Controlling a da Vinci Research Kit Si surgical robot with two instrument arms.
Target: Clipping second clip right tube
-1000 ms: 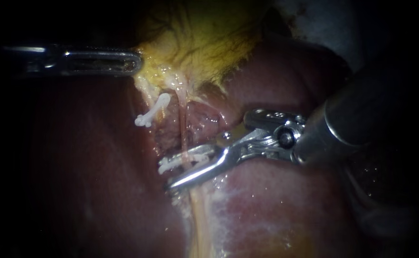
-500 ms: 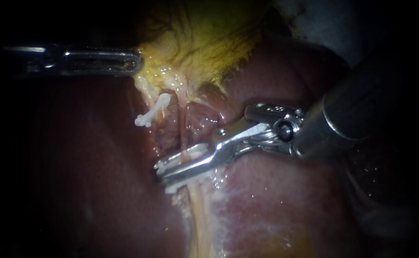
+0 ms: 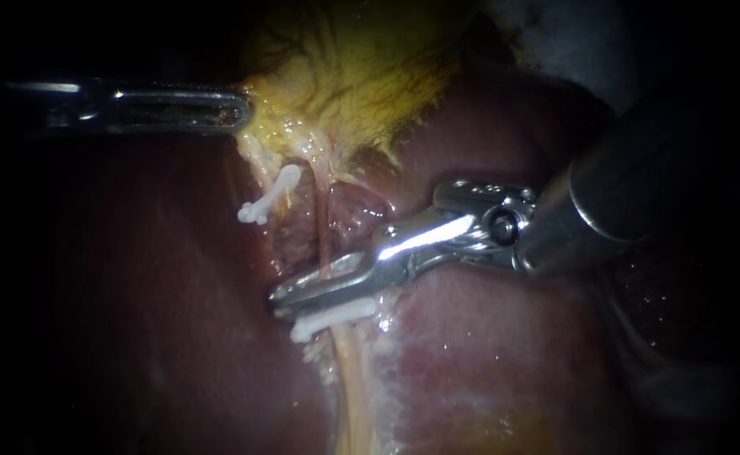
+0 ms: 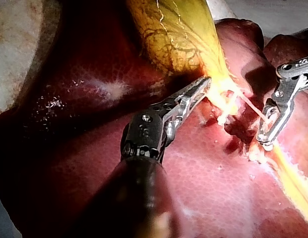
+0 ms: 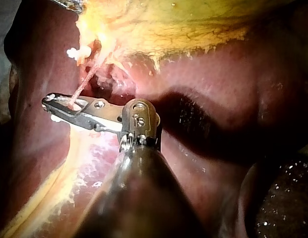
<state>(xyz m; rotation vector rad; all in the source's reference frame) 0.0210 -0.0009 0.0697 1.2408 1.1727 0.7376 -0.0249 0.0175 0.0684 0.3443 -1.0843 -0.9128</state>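
Endoscope view: R end effector [image 3: 277, 297], prev. open, now clamps right tube [image 3: 323, 229]; L end effector [image 3: 242, 110] grips gallbladder [image 3: 357, 76].

Two instruments, the left instrument [image 3: 237, 110] and right instrument [image 3: 290, 295]; three white clips (ten o'clock clip [image 3: 269, 195], seven o'clock clip [image 3: 329, 318], one in the right instrument's jaws); one tube [image 3: 323, 227], liver [image 3: 488, 354], gallbladder [image 3: 353, 76].

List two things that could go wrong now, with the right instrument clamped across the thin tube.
1. The right tube is thin and stretched taut; a sideways pull by the right instrument might tear it.
2. The clip in the jaws is partly hidden by the instrument, so it may sit askew or not lock fully.
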